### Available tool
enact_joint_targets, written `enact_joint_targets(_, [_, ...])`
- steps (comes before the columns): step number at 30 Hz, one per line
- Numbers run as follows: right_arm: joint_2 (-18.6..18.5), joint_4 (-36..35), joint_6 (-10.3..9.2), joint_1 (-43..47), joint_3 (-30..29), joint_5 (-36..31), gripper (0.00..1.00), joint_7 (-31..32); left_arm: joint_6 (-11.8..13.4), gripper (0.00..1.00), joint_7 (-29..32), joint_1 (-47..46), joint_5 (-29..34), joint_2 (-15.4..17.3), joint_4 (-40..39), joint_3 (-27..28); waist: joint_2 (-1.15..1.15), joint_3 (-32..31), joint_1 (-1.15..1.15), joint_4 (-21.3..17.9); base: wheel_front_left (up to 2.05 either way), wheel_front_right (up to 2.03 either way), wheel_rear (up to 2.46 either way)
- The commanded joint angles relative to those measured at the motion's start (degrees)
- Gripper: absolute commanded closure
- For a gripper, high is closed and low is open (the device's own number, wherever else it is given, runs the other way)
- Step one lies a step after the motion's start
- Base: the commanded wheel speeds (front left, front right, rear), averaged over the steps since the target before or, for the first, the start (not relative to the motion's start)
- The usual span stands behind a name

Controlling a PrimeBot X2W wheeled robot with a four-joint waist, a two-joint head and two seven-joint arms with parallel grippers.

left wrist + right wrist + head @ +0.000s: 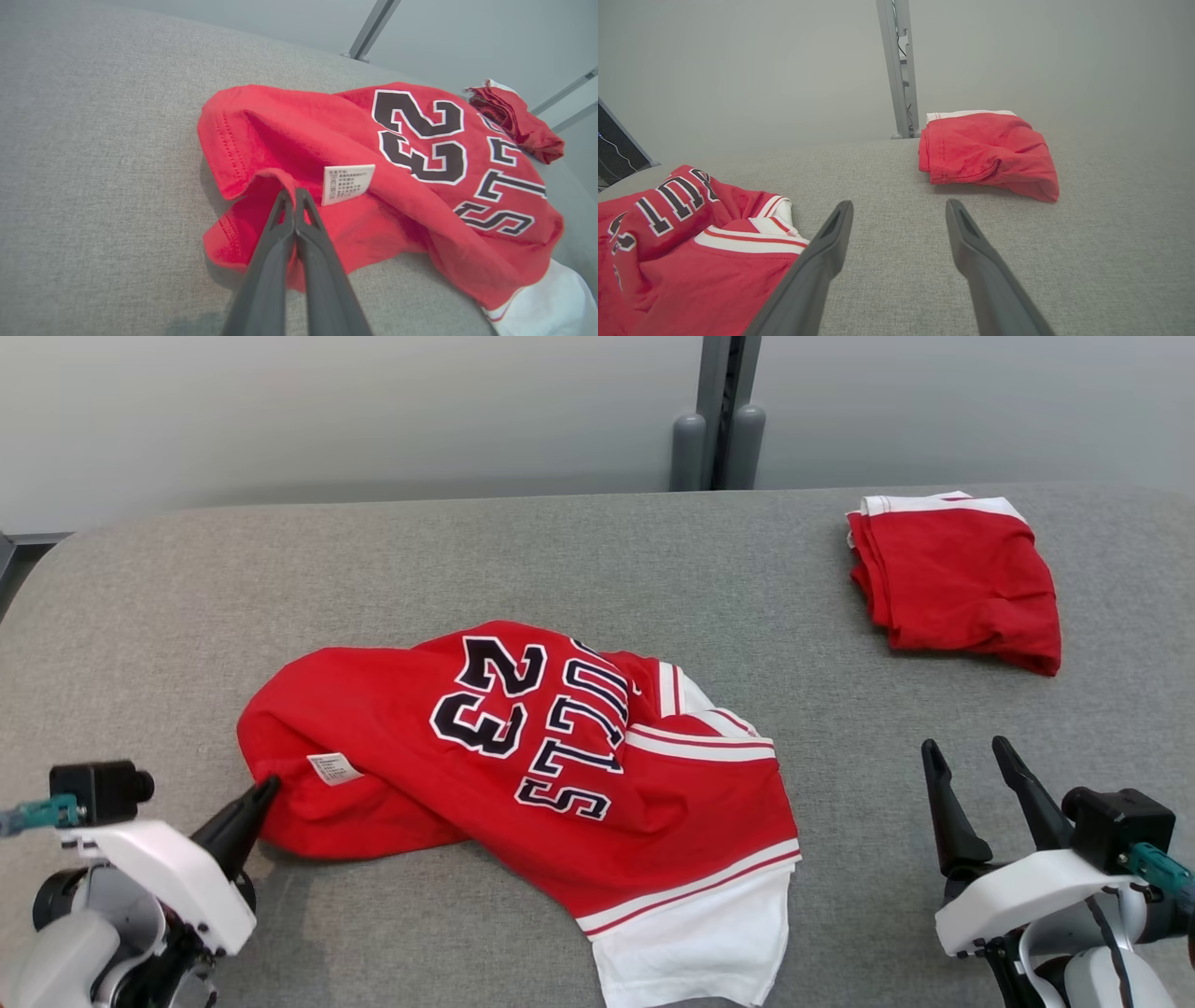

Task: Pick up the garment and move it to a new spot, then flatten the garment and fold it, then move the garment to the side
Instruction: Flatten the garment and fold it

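Note:
The garment is a crumpled red jersey with the number 23, dark lettering and white trim, lying mid-table. It also shows in the left wrist view and at the lower left of the right wrist view. My left gripper is at the garment's left edge. Its fingers are pressed together, and their tips pinch a fold of the red hem beside a white care label. My right gripper stands open over bare table to the garment's right, its fingers holding nothing.
A second red garment, folded with a white band, lies at the table's back right. The grey fabric table has rounded corners. A grey post rises behind the far edge against a pale wall.

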Motion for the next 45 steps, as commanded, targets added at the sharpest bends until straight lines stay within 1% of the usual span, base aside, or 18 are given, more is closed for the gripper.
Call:
enact_joint_targets(1, [-0.34, -0.23, 0.02, 0.62, -0.48, 0.03, 0.00, -0.28, -0.09, 1.00, -1.06, 1.18, 0.35, 1.25, -1.79, -0.40, 0.00, -0.02, 0.00, 0.40, 0.00, 0.00, 0.00])
enact_joint_targets(4, [-0.31, -0.48, 0.02, 0.68, -0.78, -0.42, 0.00, 0.06, -0.09, 1.00, -3.42, 3.28, 1.43, 4.09, -6.82, -1.93, 0.00, 0.07, 0.00, 1.12, 0.00, 0.00, 0.00])
enact_joint_targets(7, [-0.34, -0.63, 0.02, 0.60, -0.77, -0.63, 0.00, 0.34, -0.09, 1.00, -5.29, 5.34, 0.42, 6.07, -10.30, -2.73, 0.00, 0.06, 0.00, 1.62, 0.00, 0.00, 0.00])
enact_joint_targets(10, [-0.34, -0.76, 0.02, 0.61, -0.79, -0.70, 0.00, 0.49, -0.09, 1.00, -6.28, 6.70, -0.43, 7.98, -11.84, -3.57, 0.00, -0.01, 0.00, 1.85, 0.00, 0.00, 0.00])
enact_joint_targets(15, [-0.34, -0.98, 0.02, 0.77, -0.84, -0.82, 0.00, 0.96, -0.09, 1.00, -7.94, 8.38, -1.84, 9.95, -12.38, -4.42, 0.00, -0.25, 0.00, 1.63, 0.00, 0.00, 0.00])
enact_joint_targets(19, [-0.34, -0.98, 0.02, 1.07, -1.02, -0.90, 0.00, 1.20, -0.09, 1.00, -9.18, 9.93, -3.98, 10.39, -12.22, -4.17, 0.00, -0.43, 0.00, 1.18, 0.00, 0.00, 0.00])
enact_joint_targets(23, [-0.34, -0.94, 0.02, 1.36, -1.09, -0.86, 0.00, 1.45, -0.09, 1.00, -9.47, 11.15, -4.69, 10.70, -11.26, -4.86, 0.00, -0.44, 0.00, 0.85, 0.00, 0.00, 0.00])
enact_joint_targets(26, [-0.34, -0.88, 0.02, 1.61, -1.25, -0.89, 0.00, 1.60, -0.09, 1.00, -9.35, 11.64, -5.07, 10.34, -8.78, -5.66, 0.00, -0.44, 0.00, 0.64, 0.00, 0.00, 0.00])
enact_joint_targets(27, [-0.34, -0.85, 0.02, 1.62, -1.23, -0.90, 0.00, 1.74, -0.09, 0.91, -9.13, 11.75, -5.12, 10.02, -7.80, -5.88, 0.00, -0.46, 0.00, 0.57, 0.00, 0.00, 0.00])
enact_joint_targets(28, [-0.34, -0.83, 0.02, 1.60, -1.18, -0.91, 0.00, 1.83, -0.09, 0.73, -9.16, 11.58, -4.87, 9.63, -7.27, -6.17, 0.00, -0.47, 0.00, 0.50, 0.00, 0.00, 0.00])
enact_joint_targets(29, [-0.34, -0.83, 0.02, 1.58, -1.15, -0.90, 0.00, 1.92, -0.09, 0.58, -9.31, 11.44, -5.20, 9.10, -6.90, -6.11, 0.00, -0.49, 0.00, 0.44, 0.00, 0.00, 0.00])
enact_joint_targets(30, [-0.35, -0.82, 0.02, 1.61, -1.15, -0.90, 0.00, 1.98, -0.09, 0.31, -9.39, 11.44, -5.88, 8.67, -6.78, -5.96, 0.00, -0.54, 0.00, 0.42, 0.00, 0.00, 0.00])
enact_joint_targets(31, [-0.34, -0.81, 0.02, 1.66, -1.13, -0.88, 0.00, 1.96, -0.09, 0.00, -9.41, 11.42, -6.13, 8.67, -6.66, -5.92, 0.00, -0.58, 0.00, 0.40, 0.00, 0.00, 0.00])
enact_joint_targets(36, [-0.34, -0.59, 0.02, 1.77, -1.15, -0.65, 0.00, 2.13, 0.10, 0.00, -9.48, 10.80, -6.11, 9.01, -4.96, -5.99, 0.00, -0.80, 0.00, 0.42, 0.00, 0.00, 0.00])
enact_joint_targets(40, [-0.34, -0.38, 0.02, 1.88, -1.02, -0.30, 0.00, 1.79, 2.96, 0.00, -10.47, 9.54, -4.71, 9.08, -4.07, -4.25, 0.00, -1.09, 0.00, 0.69, 0.00, 0.00, 0.00])
enact_joint_targets(45, [-0.34, -0.17, 0.02, 2.26, -0.45, -0.01, 0.00, 0.96, 6.86, 0.00, -11.36, 10.60, -2.38, 8.09, -7.31, 0.91, 0.00, -1.94, 0.00, 0.95, 0.00, 0.00, 0.00])
